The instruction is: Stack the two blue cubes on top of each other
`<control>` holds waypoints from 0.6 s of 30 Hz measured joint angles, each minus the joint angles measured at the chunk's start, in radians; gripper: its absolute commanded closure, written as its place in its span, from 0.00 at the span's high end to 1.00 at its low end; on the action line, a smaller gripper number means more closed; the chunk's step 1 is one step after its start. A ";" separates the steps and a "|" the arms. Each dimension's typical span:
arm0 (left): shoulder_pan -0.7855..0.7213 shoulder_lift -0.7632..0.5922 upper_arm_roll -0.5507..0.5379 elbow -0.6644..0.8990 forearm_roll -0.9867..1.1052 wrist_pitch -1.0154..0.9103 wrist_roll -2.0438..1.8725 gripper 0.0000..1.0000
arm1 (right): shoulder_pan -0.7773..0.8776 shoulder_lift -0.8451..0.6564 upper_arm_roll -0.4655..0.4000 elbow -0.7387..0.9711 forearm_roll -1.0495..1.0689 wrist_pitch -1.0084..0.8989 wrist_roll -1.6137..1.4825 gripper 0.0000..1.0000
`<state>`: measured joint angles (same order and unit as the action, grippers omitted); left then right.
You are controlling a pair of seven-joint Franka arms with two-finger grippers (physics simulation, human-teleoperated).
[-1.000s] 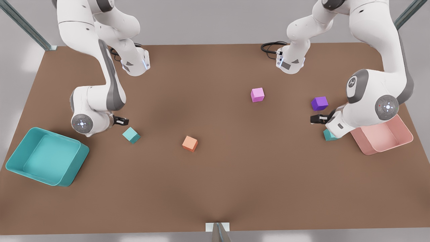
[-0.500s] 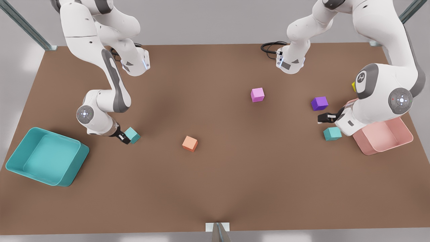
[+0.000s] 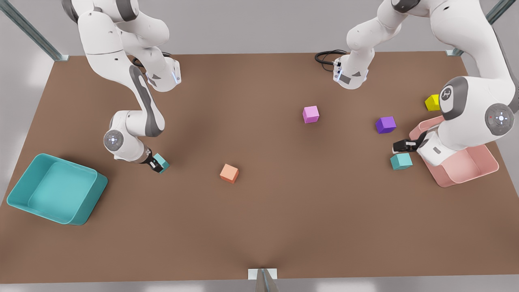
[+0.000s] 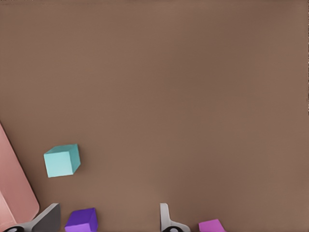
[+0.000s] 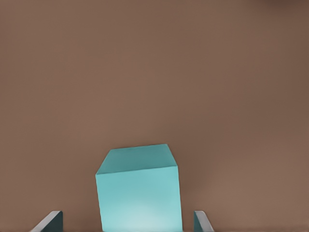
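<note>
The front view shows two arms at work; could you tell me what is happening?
The right claw, open, straddles one small matte teal cube on the brown table. The left claw, also open, hovers beside the other teal cube, near the pink bin. Neither cube is lifted; nothing is stacked yet.

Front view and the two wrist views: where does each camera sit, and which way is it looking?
Front view: high over the near edge of the table, looking down; both arms show.
Left wrist view: on the arm at the front view's right, looking down past the open left gripper at the blue cube by the pink bin.
Right wrist view: on the other arm, low, its open fingers either side of the other blue cube.
Shared: front and left wrist views both show the purple cube.
</note>
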<state>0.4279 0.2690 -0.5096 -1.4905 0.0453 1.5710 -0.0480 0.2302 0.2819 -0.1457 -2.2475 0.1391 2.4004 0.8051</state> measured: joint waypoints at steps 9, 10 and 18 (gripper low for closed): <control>-0.037 0.064 -0.002 -0.015 0.029 0.015 0.002 1.00 | 0.000 0.036 0.000 -0.013 0.001 -0.014 -0.043 1.00; -0.037 0.065 -0.002 -0.015 0.031 0.017 0.002 1.00 | 0.000 0.043 0.000 -0.013 0.001 -0.014 -0.047 1.00; -0.033 0.075 -0.001 -0.015 0.050 0.024 0.003 1.00 | 0.000 0.099 0.002 0.003 0.001 -0.016 -0.074 1.00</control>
<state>0.3948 0.3438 -0.5101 -1.5060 0.0948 1.5946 -0.0446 0.2301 0.3805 -0.1435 -2.2446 0.1401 2.3840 0.7311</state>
